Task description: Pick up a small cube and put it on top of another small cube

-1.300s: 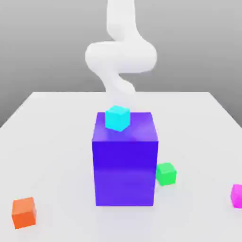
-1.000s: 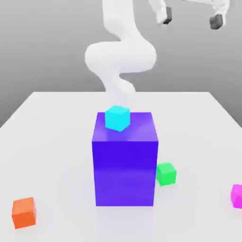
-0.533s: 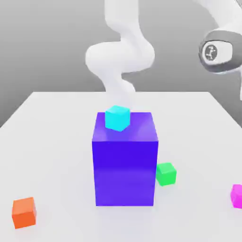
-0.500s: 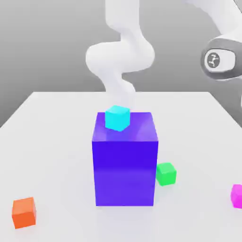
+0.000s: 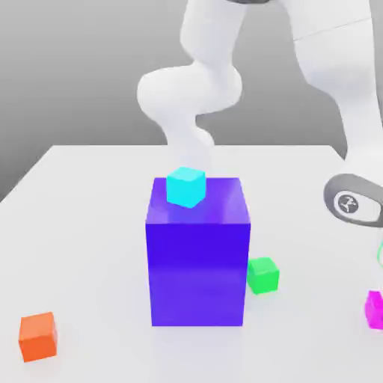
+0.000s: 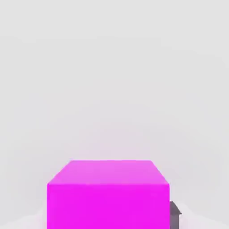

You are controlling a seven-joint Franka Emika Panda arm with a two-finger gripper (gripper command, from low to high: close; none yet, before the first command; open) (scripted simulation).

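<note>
The table (image 5: 97, 202) was a smooth, pale surface, and behind its far edge the room was plain grey, darker toward the bottom. The far edge ran straight across, and the side edges spread apart toward the near side.

The big blue-purple block (image 5: 197, 273) stood upright around the middle, with the cyan cube (image 5: 186, 187) on its top, toward the exterior view's left. The orange cube (image 5: 38, 336) lay near left, well apart from the block, with bare surface between; the left far area was open too. The green cube (image 5: 263, 275) sat just beside the block, to the exterior view's right. Open table lay between it and the magenta cube (image 5: 375, 310), which was near right.

The arm (image 5: 336, 67) reached down over the right side, its hand above the magenta cube. The gripper (image 6: 112, 218) was clamped on the magenta cube, one dark fingertip (image 6: 174, 219) against its side.

The exterior view's right border cut off part of the hand and the cube, and a thin green curve (image 5: 381, 253) there was hard to identify. The block's far side was hidden.
</note>
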